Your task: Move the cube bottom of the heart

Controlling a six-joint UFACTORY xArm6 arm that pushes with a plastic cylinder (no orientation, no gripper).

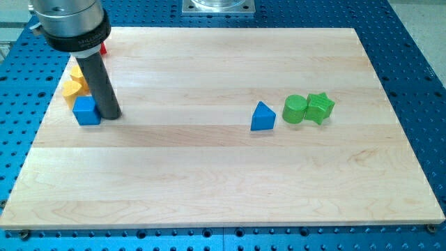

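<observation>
A blue cube [86, 110] sits near the board's left edge. My tip [111, 114] rests on the board right beside the cube's right side, touching it or nearly so. Just above the cube lie yellow blocks [73, 84], close together and partly hidden by the rod; their shapes are unclear. A red block [104, 49] shows only as a sliver behind the arm's body at the view's top left. I cannot tell which block is the heart.
A blue triangle block [263, 116] lies right of centre. A green cylinder [295, 109] and a green star [320, 107] touch each other just to its right. The wooden board [223, 181] lies on a blue perforated table.
</observation>
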